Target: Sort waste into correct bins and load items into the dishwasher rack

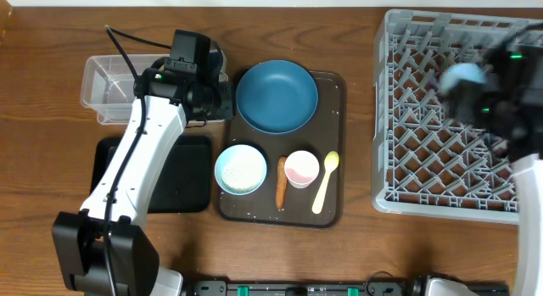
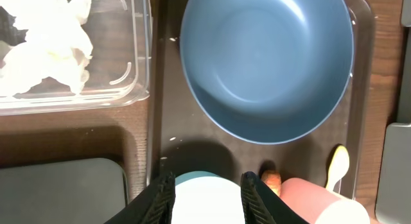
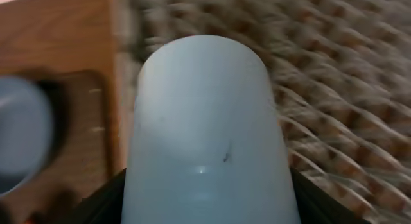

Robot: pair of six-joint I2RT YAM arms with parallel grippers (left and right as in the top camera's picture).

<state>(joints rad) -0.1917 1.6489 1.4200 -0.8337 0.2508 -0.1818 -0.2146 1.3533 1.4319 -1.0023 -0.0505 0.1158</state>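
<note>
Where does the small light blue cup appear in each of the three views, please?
Overhead: light blue cup, blurred, upper right, above the dishwasher rack.
Left wrist: not in view.
Right wrist: the cup fills the centre.
Shared landmark: the rack's lattice, behind the cup in both.

The left arm (image 1: 140, 152) is a long white shell between black joint housings, with a black base block (image 1: 97, 249), a thin black cable (image 1: 121, 52) and a small green light. Its fingers (image 2: 160, 197) are black and curved. The blurred right arm (image 1: 530, 203) seems likewise white and black.
</note>
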